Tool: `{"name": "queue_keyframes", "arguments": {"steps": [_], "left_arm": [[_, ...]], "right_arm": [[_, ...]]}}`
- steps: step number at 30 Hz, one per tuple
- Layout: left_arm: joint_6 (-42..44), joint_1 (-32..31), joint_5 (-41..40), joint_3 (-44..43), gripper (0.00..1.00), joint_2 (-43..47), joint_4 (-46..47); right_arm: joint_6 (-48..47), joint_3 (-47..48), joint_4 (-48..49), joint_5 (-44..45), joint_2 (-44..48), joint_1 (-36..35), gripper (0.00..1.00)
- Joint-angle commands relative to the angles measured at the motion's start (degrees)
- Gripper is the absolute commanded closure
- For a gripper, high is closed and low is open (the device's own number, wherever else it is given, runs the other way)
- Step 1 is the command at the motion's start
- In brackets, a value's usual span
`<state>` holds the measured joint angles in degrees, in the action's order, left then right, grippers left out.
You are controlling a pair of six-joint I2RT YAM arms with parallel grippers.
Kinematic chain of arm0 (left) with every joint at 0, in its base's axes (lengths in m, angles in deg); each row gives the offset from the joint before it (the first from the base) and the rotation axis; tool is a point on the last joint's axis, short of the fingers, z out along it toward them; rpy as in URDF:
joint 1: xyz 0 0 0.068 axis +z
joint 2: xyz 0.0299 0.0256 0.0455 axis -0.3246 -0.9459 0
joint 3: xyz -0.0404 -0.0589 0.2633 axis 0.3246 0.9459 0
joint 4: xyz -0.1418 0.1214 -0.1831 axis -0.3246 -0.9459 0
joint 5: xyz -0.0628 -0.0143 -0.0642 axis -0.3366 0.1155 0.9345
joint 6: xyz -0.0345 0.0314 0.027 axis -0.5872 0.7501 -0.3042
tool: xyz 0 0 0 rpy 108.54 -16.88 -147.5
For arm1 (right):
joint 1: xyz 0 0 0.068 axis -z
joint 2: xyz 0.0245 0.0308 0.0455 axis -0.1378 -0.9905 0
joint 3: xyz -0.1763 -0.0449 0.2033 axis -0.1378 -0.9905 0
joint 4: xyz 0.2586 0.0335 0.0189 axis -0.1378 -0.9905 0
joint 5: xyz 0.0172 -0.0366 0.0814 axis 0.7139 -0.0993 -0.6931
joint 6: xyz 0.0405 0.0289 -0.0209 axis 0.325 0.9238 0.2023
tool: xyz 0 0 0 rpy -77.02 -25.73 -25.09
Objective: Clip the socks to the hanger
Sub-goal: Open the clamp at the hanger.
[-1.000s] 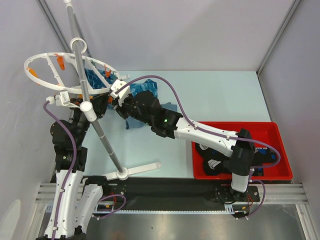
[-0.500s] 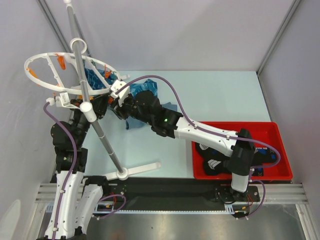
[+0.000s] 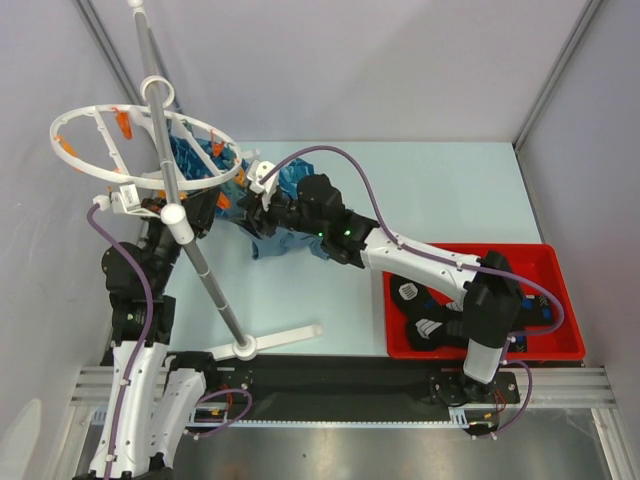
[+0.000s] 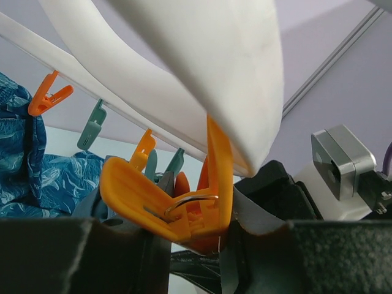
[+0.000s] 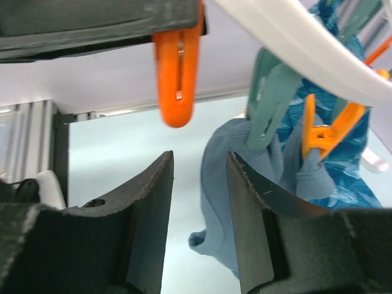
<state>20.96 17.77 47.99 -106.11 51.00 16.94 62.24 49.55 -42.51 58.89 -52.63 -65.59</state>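
Socks (image 3: 425,320) lie in the red tray (image 3: 540,262), at 4 o'clock from the right gripper (image 5: 200,165) and well apart from it. Its jaws stand partly apart, empty. At its 9 o'clock, the left gripper (image 4: 193,233) pinches an orange clip (image 4: 184,208) beneath the hanger (image 4: 233,73) rim.

top cam: high, far, looks down. wrist cams: v close, look roughly level. all 3 share hanger (image 4: 214,61).

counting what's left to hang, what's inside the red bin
Black socks with white striped patches lie in the red bin. The right arm covers the middle, so how many there are, and what lies beneath it, can't be told.
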Motion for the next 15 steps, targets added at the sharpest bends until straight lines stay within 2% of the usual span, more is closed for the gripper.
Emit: {"name": "queue_keyframes", "arguments": {"steps": [1, 9, 11, 15], "left_arm": [[-1.2, -0.3, 1.1, 0.1, 1.0, 0.0, 0.3], [-2.0, -0.2, 2.3, 0.2, 1.0, -0.2, 0.8], [-2.2, -0.2, 2.4, 0.3, 1.0, -0.1, 1.0], [-2.9, -0.2, 3.0, 1.0, 1.0, -0.1, 1.4]], "right_arm": [[1.6, -1.8, 8.3, -6.7, 4.1, 0.4, 0.55], [5.0, -5.9, 17.7, -12.1, 5.3, 1.6, 0.52], [5.0, -6.0, 18.6, -12.3, 5.0, 1.8, 0.49], [5.8, -4.9, 18.8, -13.0, 3.9, 2.3, 0.49]]}}
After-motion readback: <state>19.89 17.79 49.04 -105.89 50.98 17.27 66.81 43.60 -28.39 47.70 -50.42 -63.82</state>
